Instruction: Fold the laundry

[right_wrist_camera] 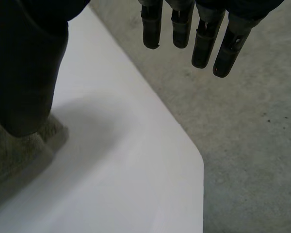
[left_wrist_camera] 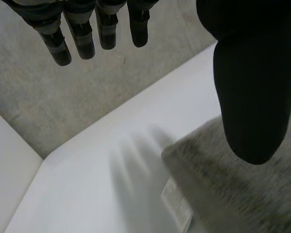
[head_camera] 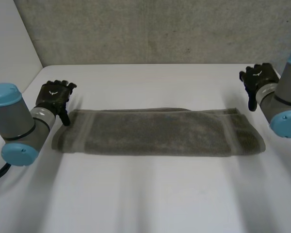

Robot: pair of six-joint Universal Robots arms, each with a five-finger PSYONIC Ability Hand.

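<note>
Towel (head_camera: 157, 132) — white table (head_camera: 145, 194), grey surface (head_camera: 150, 29) beyond

Head camera overlooks the table (head_camera: 145, 194); wrist cameras (close, along the palms) each share a towel (head_camera: 155, 133) end

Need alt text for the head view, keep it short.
A grey towel, folded into a long strip, lies flat across the white table. The left hand is open beside the towel's far left corner, and the right hand is open near its far right corner; neither holds anything.
</note>
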